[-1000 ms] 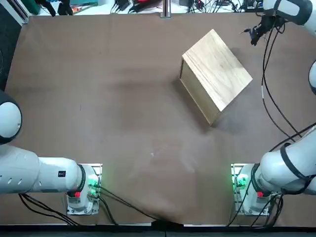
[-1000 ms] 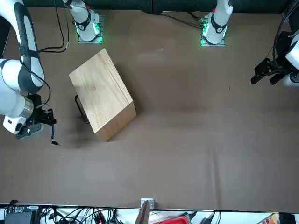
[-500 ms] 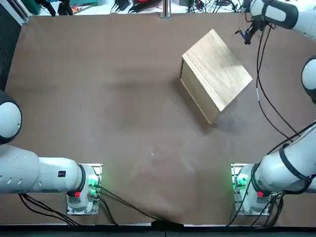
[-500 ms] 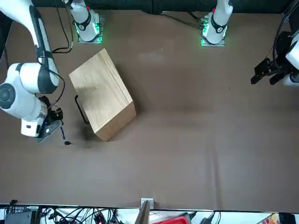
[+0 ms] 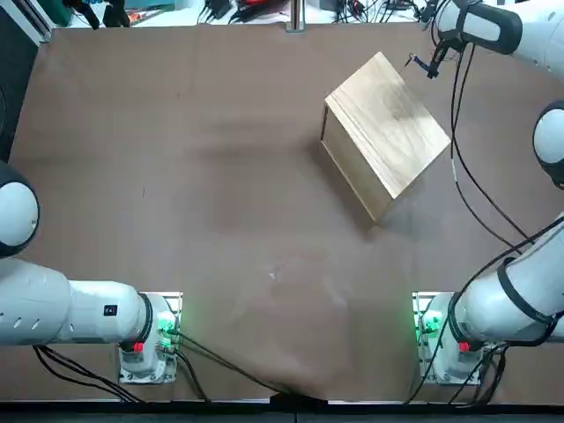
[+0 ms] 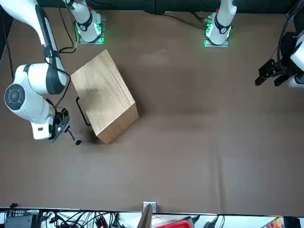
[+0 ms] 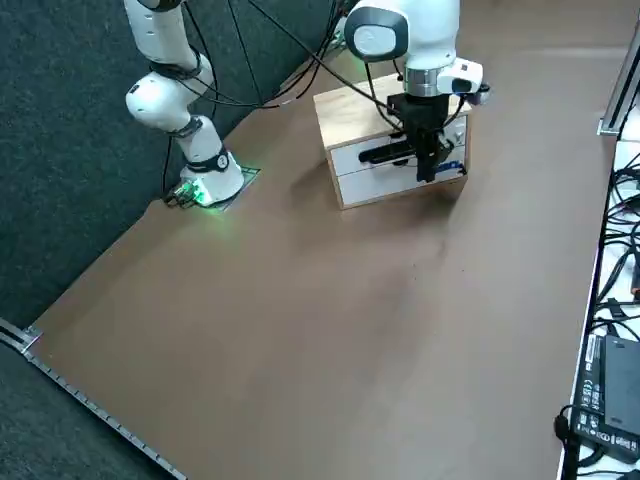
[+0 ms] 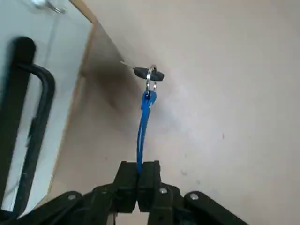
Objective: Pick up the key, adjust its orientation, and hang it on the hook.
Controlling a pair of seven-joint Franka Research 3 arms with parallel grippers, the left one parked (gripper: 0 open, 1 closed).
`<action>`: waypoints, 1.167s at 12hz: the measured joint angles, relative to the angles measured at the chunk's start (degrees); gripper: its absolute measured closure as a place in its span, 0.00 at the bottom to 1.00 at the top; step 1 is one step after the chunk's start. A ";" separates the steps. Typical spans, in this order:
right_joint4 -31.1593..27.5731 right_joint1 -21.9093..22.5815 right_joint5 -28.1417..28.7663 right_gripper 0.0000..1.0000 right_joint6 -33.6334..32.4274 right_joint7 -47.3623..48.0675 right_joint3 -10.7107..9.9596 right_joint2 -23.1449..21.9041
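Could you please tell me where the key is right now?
In the right wrist view, the key hangs by its blue strap from the right gripper, beside the wooden box.

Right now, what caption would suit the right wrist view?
Right gripper pinching a blue strap, a black-headed key at its end.

Dangling from right gripper [image 8: 139, 169] by blue strap [image 8: 142, 131] and ring [image 8: 148, 85], black-headed key [image 8: 141, 72] near wooden box [image 5: 388, 128]; silvery hook [image 8: 55, 8], blurred, on white front [image 8: 65, 42]
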 joint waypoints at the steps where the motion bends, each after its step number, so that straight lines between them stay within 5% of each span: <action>1: 0.00 0.13 2.12 0.96 0.76 -4.66 0.46 0.14; 7: 0.00 0.22 7.28 0.96 1.06 -16.05 0.69 0.96; 14: 1.05 0.74 7.43 0.96 1.68 -17.98 1.46 1.82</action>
